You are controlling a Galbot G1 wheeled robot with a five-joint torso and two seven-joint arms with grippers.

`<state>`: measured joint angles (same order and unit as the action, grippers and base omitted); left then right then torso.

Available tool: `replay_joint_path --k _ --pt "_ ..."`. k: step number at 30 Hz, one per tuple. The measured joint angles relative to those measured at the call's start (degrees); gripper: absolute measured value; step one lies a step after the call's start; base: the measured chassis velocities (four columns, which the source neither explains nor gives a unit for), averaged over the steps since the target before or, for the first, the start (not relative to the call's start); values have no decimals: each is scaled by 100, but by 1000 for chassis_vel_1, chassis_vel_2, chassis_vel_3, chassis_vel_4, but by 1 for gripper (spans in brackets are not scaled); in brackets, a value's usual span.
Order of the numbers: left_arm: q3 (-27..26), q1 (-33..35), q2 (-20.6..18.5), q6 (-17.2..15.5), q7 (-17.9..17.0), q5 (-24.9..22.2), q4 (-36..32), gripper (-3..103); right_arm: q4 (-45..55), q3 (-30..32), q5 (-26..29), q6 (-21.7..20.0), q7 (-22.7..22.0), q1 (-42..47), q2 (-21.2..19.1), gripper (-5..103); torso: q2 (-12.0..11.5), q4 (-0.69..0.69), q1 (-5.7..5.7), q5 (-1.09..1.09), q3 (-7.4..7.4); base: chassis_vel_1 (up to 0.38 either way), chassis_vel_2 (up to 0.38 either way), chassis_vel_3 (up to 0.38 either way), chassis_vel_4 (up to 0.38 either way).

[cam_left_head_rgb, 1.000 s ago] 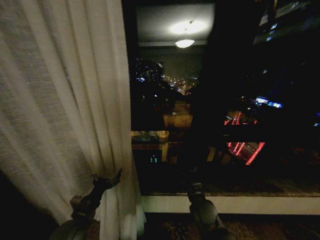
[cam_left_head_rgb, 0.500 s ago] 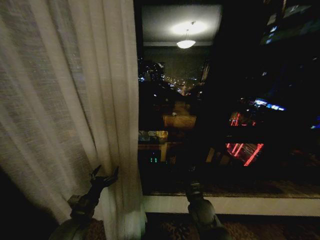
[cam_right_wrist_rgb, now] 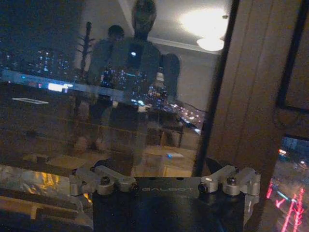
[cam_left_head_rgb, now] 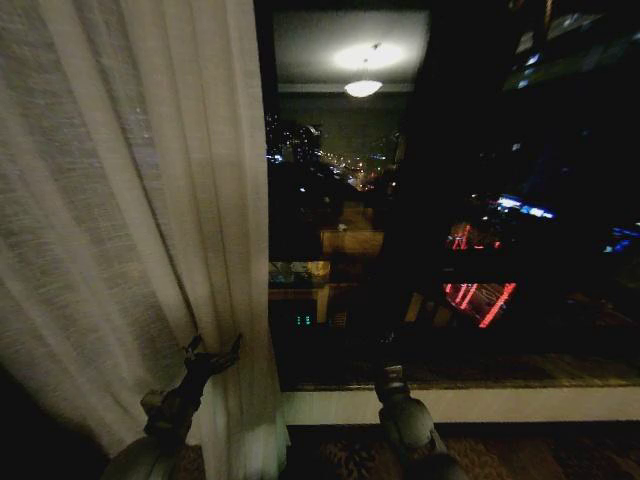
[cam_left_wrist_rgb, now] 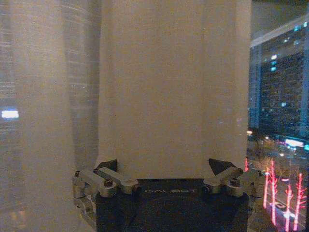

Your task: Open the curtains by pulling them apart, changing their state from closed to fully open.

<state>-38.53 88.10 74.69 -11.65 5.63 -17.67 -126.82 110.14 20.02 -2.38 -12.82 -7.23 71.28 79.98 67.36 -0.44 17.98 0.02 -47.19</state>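
Observation:
A sheer cream curtain panel (cam_left_head_rgb: 130, 200) hangs bunched in vertical pleats at the left of the dark window (cam_left_head_rgb: 450, 200). My left gripper (cam_left_head_rgb: 212, 352) is low at the panel's inner edge, against the fabric. In the left wrist view a broad fold of curtain (cam_left_wrist_rgb: 169, 87) stands between the spread fingers of the left gripper (cam_left_wrist_rgb: 164, 166), which is open. My right gripper (cam_left_head_rgb: 392, 378) is low in front of the bare glass near the sill. In the right wrist view the right gripper (cam_right_wrist_rgb: 159, 166) is open and faces the glass, holding nothing.
A white sill (cam_left_head_rgb: 460, 405) runs under the window, with patterned carpet (cam_left_head_rgb: 500, 455) below it. The glass reflects a ceiling lamp (cam_left_head_rgb: 363, 87) and the robot's own body (cam_right_wrist_rgb: 137, 58). A dark wooden window frame (cam_right_wrist_rgb: 241, 96) stands beside the right gripper.
The whole head view has shifted slightly sideways and back. The left gripper stays at the curtain's inner edge and the right gripper stays low by the sill.

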Motion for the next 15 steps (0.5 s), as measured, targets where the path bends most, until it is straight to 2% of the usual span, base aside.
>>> replay_joint_path --k 6,12,15 --pt "32 -5 36 13 -104 -1 1 100 10 16 4 5 2 33 -49 100 0 -1 0 -1 0 -18 -10 -8 -5" --pt "43 -134 60 -238 -704 -5 34 100 -40 -20 9 11 5 38 -71 100 0 1 0 0 0 0 0 0 0" --pt "71 -357 -60 -327 -975 -15 178 100 -73 -87 10 16 6 35 -79 100 0 1 0 -1 0 0 0 0 0"
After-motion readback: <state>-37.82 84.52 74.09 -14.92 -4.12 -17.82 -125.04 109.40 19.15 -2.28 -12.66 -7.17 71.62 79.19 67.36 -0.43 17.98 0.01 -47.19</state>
